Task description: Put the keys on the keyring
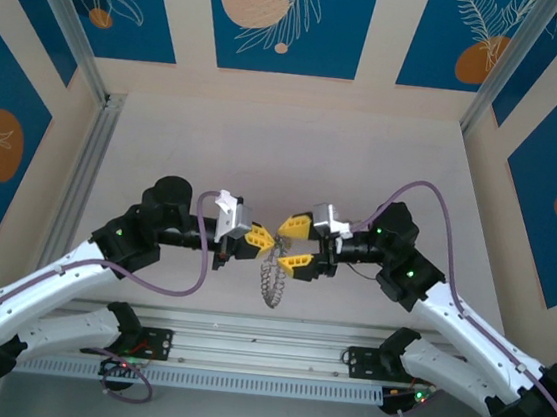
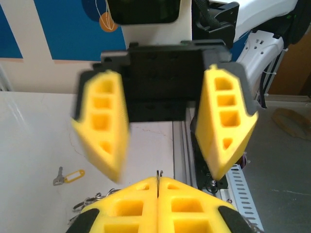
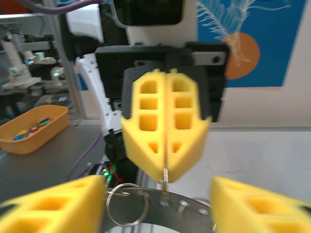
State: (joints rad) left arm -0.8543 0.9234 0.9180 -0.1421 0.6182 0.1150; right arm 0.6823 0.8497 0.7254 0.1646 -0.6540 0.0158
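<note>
Left pincer [image 1: 266,238] clamped on the grey, wavy-rimmed metal keyring [image 1: 271,284]; right pincer [image 1: 286,244] open just beside it.

On my left, the yellow fingers press together on a thin metal edge of the keyring, which hangs below them over the pale table [image 1: 265,147]. On my right, the fingers stand wide apart and hold nothing. A small grey key with a yellow tag [image 2: 65,177] lies on the table, well apart from the ring. My worry is the hold: I pinch only a sliver, so a nudge from my right fingers could twist the ring loose and drop it. It also looks free to swing, which would spoil threading.
</note>
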